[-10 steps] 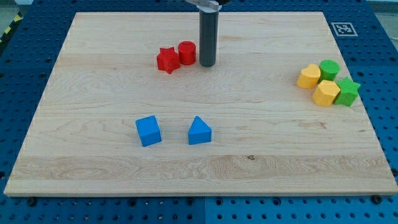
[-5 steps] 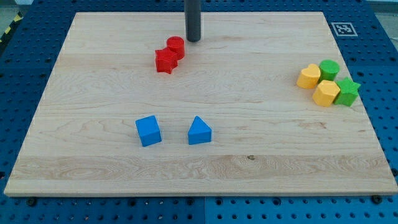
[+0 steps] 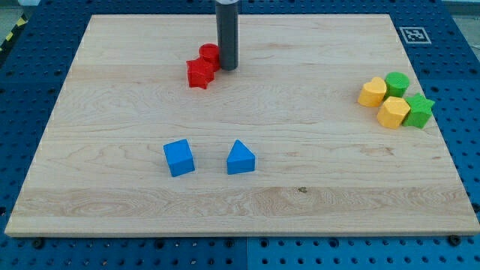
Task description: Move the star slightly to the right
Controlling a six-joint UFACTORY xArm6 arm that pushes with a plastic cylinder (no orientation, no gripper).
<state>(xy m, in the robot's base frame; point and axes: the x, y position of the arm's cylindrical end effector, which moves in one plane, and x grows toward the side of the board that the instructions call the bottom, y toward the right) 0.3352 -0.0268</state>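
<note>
My tip (image 3: 227, 68) sits touching the red cylinder's (image 3: 208, 54) right side. Red star (image 3: 199, 73) left of centre on bench (image 3: 300, 150), against cylinder's near-left. Tool: plain rod, no jaws, holding nothing.

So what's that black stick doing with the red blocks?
That stick is a robot arm's rod, and my tip is pressed up against the right side of the red cylinder, which touches the red star just below it. The job is to nudge the star a bit to the right. For that, my tip would probably need to get round to the star's left. The blue, yellow and green blocks sit apart, untouched.
</note>
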